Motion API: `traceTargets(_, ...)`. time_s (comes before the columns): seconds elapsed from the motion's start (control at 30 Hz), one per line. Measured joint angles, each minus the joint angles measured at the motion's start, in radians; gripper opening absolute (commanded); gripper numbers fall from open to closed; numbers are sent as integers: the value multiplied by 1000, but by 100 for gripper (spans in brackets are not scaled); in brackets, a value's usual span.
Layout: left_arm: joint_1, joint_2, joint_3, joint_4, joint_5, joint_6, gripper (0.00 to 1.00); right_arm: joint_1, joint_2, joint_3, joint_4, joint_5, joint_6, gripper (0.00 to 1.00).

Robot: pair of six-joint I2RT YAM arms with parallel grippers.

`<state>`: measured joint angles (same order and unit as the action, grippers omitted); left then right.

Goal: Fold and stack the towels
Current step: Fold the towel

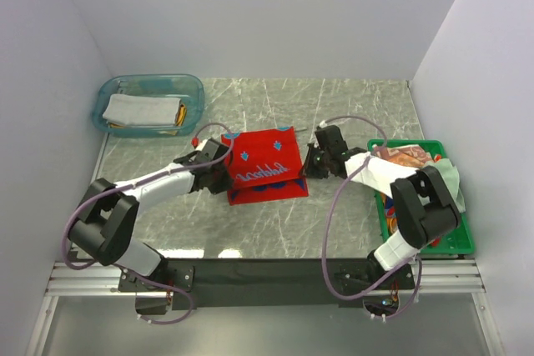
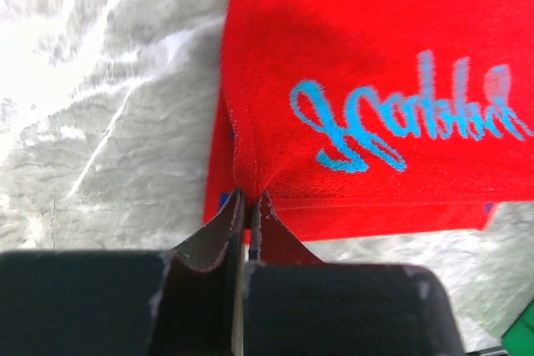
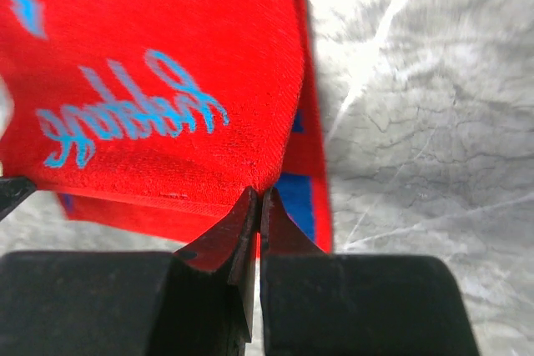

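Red terry takes centre stage: the red towel point(image 1: 265, 166) with its blue script lies in the middle of the desk point(image 1: 350, 106). It is doubled over, with a lower layer peeking out along the near edge. The left pincer point(image 2: 248, 202) is pinched tight on the near-left corner, cloth puckering into its tips. The right pincer point(image 3: 257, 198) is clamped just as narrow on the near-right corner of the upper layer. That looks like a fold in hand, one crease made and this towel not yet stacked.

Far left, the clear teal tub point(image 1: 197, 89) holds a folded pale grey-white towel point(image 1: 142, 110) on top, with orange edges showing beneath, so I'd call those finished. On the right, the green crate point(image 1: 463, 243) has an orange-brown towel point(image 1: 409, 156) and a pale green towel point(image 1: 450, 177) lying rumpled and unfolded. By my reckoning we're around the midpoint, with this one to finish and at least two to go.
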<state>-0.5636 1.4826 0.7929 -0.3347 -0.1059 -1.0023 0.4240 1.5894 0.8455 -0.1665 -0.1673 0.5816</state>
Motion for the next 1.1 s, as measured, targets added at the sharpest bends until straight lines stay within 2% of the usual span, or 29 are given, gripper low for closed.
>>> traceTargets(0.23,-1,-96,49,-58,-23,18,2,0,-150,2,-29,24,-2,0)
traceTargets(0.4,-5,-117,22,-47,0,18,2,2,-220,-100,1,2,22,0)
traceTargets(0.6,-22,-52,-59,-2,51,11,1,12,-183,-219,48,-40,60,0)
traceTargets(0.8,-31,-21,-88,26,55,6,1,13,-117,-231,88,-51,85,0)
traceTargets(1.1,-31,-4,-88,65,48,-6,1,12,-111,-230,103,-34,90,0)
